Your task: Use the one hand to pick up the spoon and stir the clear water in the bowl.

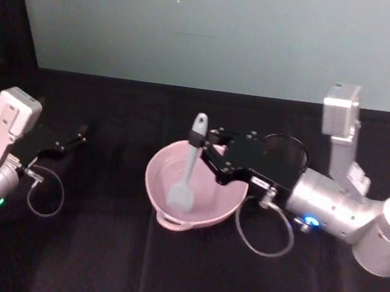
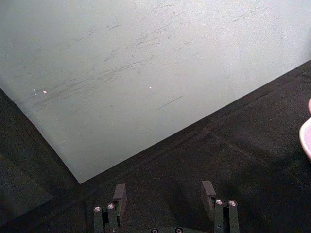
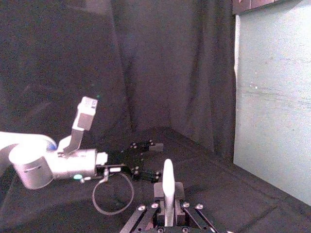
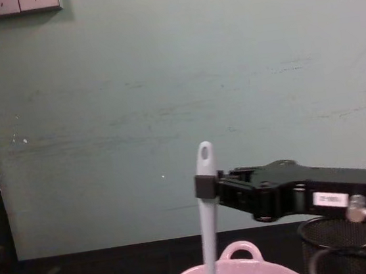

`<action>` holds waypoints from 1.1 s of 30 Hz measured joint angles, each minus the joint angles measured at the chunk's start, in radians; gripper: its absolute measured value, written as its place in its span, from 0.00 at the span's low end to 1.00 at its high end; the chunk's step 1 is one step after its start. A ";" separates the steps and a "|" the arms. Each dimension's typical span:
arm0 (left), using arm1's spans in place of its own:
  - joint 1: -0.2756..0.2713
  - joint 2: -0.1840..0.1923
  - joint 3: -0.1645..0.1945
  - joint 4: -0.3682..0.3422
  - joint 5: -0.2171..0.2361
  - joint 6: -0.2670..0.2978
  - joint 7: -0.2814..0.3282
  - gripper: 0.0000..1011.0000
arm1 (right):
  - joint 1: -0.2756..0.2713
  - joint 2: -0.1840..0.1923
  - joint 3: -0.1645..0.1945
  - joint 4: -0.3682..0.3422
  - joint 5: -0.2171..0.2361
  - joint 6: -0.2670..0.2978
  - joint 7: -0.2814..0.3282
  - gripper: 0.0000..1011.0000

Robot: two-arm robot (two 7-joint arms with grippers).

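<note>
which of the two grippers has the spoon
The right gripper, shut on the spoon handle over the pink bowl; the left gripper is open and empty.

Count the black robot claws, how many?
2. The right black angular gripper clamps the slim white plastic spoon in the pale pink ceramic bowl; the left gripper sits apart, open.

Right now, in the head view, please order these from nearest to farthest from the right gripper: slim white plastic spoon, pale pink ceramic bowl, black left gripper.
1. spoon, clamped in the right gripper.
2. bowl, just under it.
3. left gripper, far left.
</note>
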 joint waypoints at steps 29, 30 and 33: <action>0.000 0.000 0.000 0.000 0.000 0.000 0.000 1.00 | 0.079 -0.096 0.052 0.195 -0.184 -0.159 -0.149 0.11; 0.000 0.000 0.000 0.000 0.000 0.000 0.000 1.00 | 0.072 -0.086 0.057 0.180 -0.178 -0.151 -0.142 0.11; 0.000 0.000 0.000 0.000 0.000 0.000 0.000 1.00 | 0.038 -0.051 0.076 0.117 -0.151 -0.119 -0.113 0.11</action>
